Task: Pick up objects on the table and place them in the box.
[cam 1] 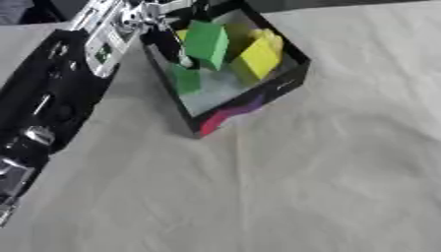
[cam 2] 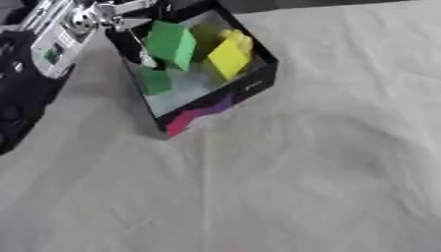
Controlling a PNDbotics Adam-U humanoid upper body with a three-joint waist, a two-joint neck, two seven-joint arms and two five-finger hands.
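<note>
A black box with a pink and purple patch on its front stands at the upper middle of the cloth-covered table. My left arm comes in from the left, and my left hand hangs over the box's left side. The hand is shut on a large green block, which is tilted and is held well above the box floor; dark fingers run down its left face. Inside the box lie a smaller green block, a yellow block and another yellow piece behind it. My right hand shows in no view.
Wrinkled grey cloth covers the table in front of and to the right of the box. My black left forearm fills the left edge of the left eye view.
</note>
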